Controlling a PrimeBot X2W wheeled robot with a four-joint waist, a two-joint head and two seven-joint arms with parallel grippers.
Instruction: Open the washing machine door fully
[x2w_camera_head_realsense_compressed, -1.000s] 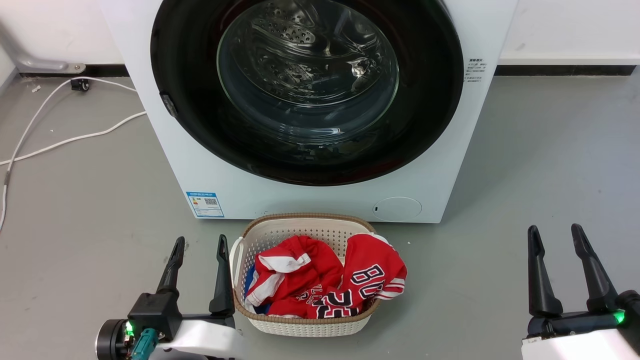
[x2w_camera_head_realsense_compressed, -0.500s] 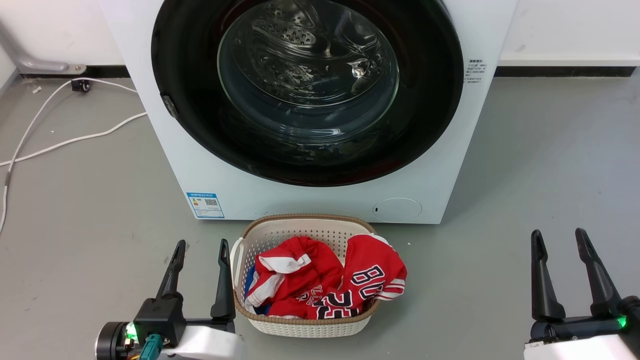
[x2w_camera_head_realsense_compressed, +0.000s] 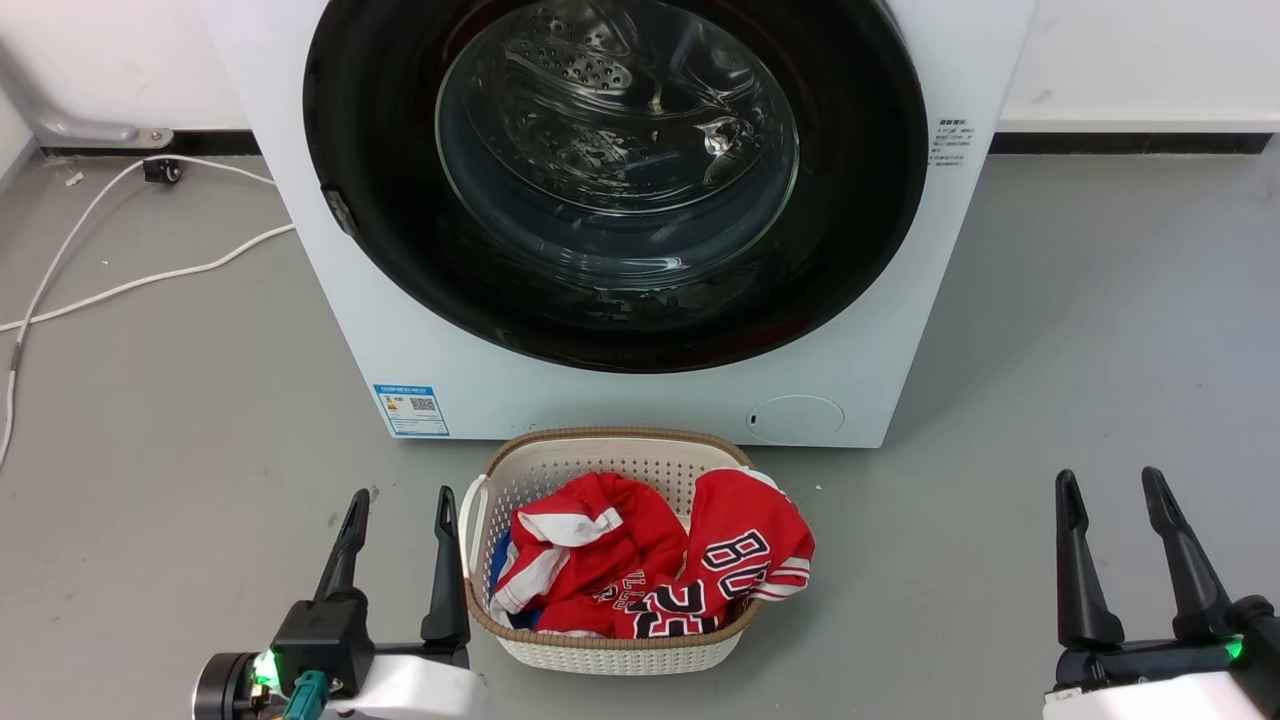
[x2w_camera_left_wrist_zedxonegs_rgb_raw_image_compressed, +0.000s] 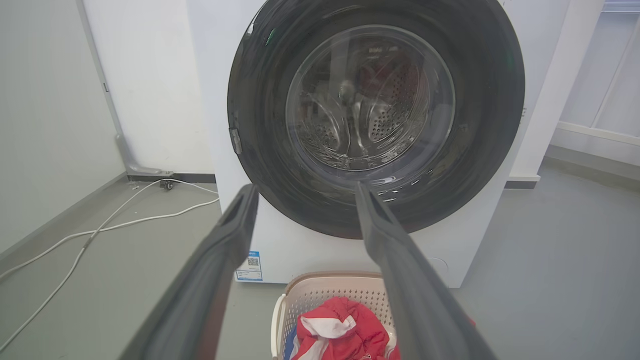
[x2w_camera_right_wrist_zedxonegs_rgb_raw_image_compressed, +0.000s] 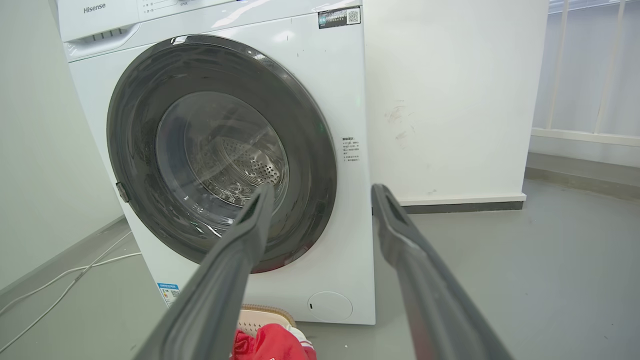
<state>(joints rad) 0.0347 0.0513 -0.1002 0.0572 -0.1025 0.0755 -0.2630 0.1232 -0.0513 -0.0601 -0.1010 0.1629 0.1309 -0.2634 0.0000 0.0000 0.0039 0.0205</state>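
My left gripper (x2w_camera_head_realsense_compressed: 402, 492) hovers short of washer (x2w_camera_head_realsense_compressed: 400, 340), toward its left side, fingers spread wide, holding nothing. Right gripper (x2w_camera_head_realsense_compressed: 1108, 474) likewise spread and empty, off washer's right corner. Basket (x2w_camera_head_realsense_compressed: 600, 655) of red clothes (x2w_camera_head_realsense_compressed: 650, 560) sits on floor just before washer. Door (x2w_camera_head_realsense_compressed: 615, 180) fills washer's front, closed flush, untouched. White cable (x2w_camera_head_realsense_compressed: 150, 275) trails left of washer.

"hisense" stands in grey at the top left of the washing machine (x2w_camera_right_wrist_zedxonegs_rgb_raw_image_compressed: 345, 240). a qr-code sticker (x2w_camera_right_wrist_zedxonegs_rgb_raw_image_compressed: 339, 16) sits at its top right and a blue label (x2w_camera_head_realsense_compressed: 410, 408) with a qr code at its lower left, the print on both too small to read. the red jersey (x2w_camera_head_realsense_compressed: 740, 540) shows black letters "bu".
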